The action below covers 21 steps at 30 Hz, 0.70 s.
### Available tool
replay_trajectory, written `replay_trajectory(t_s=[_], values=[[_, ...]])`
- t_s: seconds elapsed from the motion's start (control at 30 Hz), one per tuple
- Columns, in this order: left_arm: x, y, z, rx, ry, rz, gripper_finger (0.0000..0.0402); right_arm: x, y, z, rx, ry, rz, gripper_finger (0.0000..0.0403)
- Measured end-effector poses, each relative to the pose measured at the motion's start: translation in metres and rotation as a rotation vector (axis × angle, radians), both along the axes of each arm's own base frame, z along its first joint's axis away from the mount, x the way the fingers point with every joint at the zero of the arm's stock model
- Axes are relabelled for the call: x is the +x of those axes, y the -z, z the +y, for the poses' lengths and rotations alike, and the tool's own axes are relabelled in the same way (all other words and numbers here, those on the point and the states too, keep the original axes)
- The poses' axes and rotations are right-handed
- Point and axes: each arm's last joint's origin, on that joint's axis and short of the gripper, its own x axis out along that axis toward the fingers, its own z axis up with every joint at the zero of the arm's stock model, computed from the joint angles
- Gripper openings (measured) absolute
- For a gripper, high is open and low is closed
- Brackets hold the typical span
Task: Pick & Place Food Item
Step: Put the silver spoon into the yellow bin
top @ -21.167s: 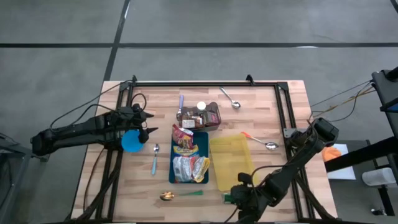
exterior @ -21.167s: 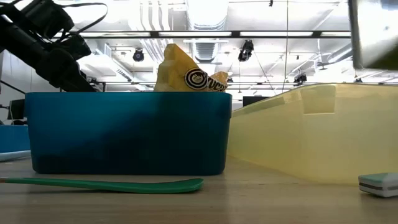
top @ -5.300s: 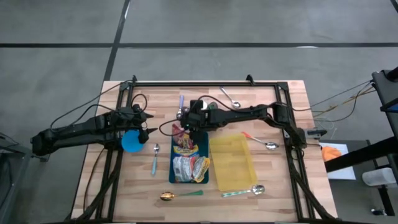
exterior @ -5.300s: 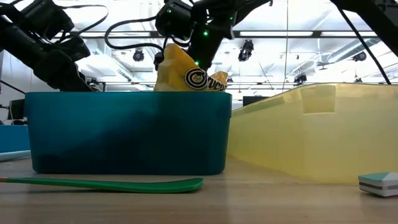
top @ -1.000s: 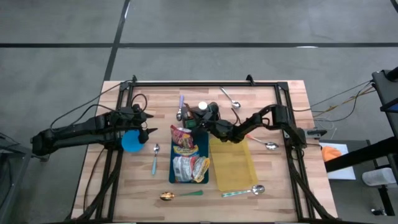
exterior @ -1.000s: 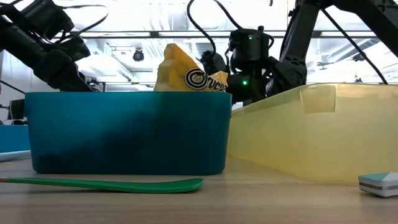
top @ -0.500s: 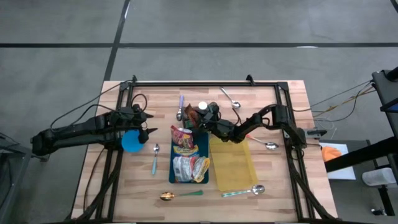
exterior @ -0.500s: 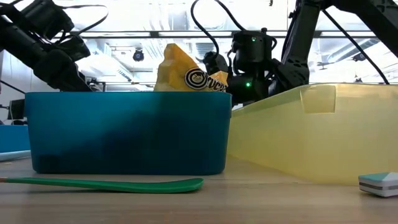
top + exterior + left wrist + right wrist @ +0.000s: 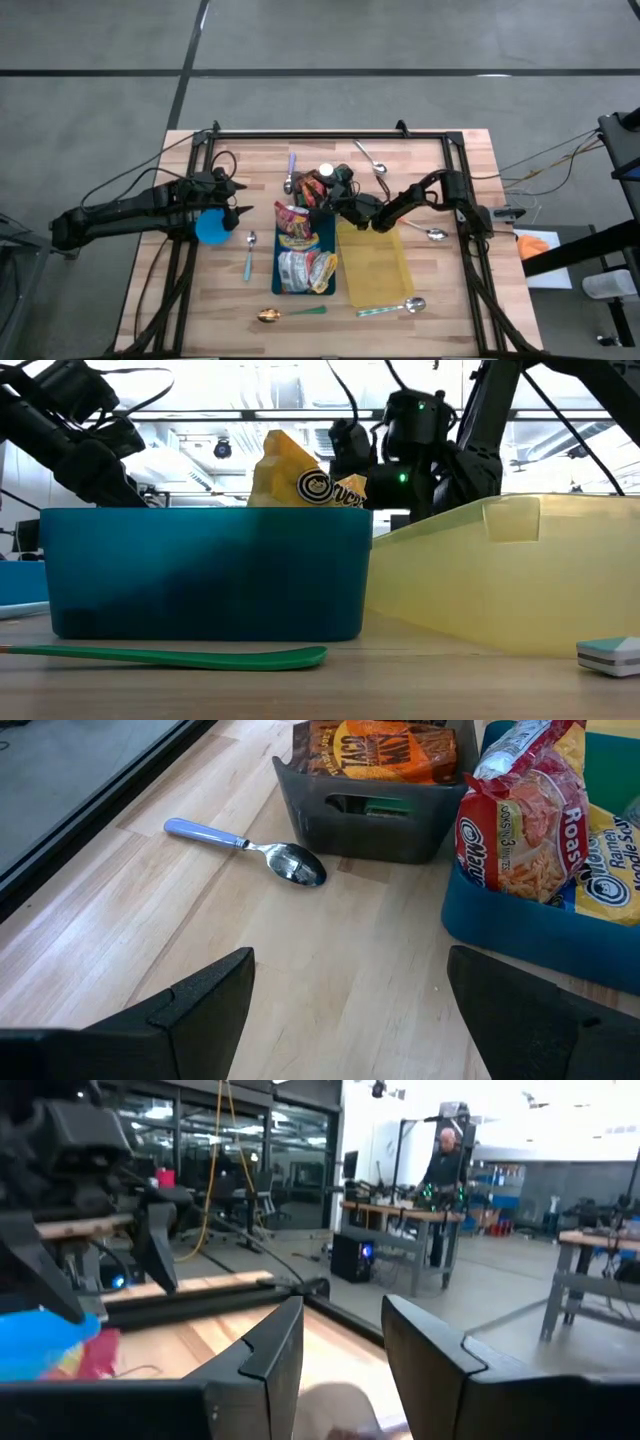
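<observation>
Right gripper let go at the back of the bins; orange packet down in the dark container.
Nearest the front edge, green spoon, lying where it was a second ago. Behind it, blue bin with noodle packets standing up out of it, yellow tray just beside. Farther back, right gripper over the bin's far end: fingers clamped together a second ago, now parted partway with nothing between them, and sitting higher in the low view than before. Just beyond, dark container holding the orange packet; blue-handled spoon near it on the wood. Off to the left, left gripper unmoved beside the blue disc, spread wide, empty.
</observation>
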Motion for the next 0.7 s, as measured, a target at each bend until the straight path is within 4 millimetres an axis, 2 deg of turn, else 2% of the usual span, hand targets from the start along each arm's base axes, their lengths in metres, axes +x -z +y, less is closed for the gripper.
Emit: replay_trajectory(t_s=[0.33,0.53,0.7], values=[[0.0,0.0,0.0,0.0,0.0,0.0,0.0336,-0.013,-0.027,0.003,-0.053,0.01,-0.008,0.0137],[0.0,0.0,0.0,0.0,-0.001,0.0,0.0336,-0.039,-0.042,0.004,-0.019,0.0,-0.005,0.0137],[0.0,0.0,0.0,0.0,0.0,0.0,0.0336,-0.065,-0.05,0.004,0.049,-0.008,0.088,0.0137]])
